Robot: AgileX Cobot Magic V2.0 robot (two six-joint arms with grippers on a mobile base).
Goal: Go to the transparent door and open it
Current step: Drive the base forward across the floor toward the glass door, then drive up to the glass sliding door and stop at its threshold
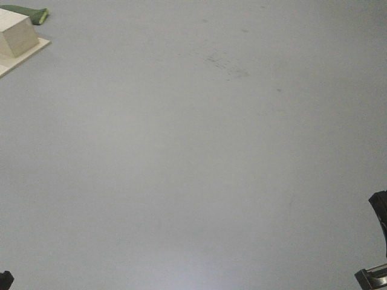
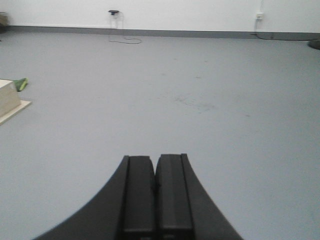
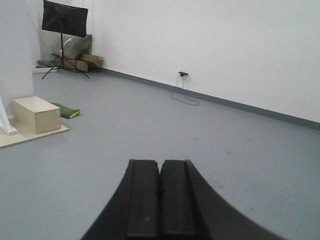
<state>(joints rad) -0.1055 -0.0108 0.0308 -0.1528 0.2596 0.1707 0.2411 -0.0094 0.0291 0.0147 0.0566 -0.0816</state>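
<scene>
left claw (image 2: 155,170) pressed together, held level above grey floor (image 2: 210,90) | right claw (image 3: 160,172) pressed together, level, lower centre of frame

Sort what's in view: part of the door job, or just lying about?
Job: left gripper, shut; right gripper, shut. Door edge in right wrist view.
Lying about: wooden box; green pad beside it; black stand in the corner; wall plug with cable.
</scene>
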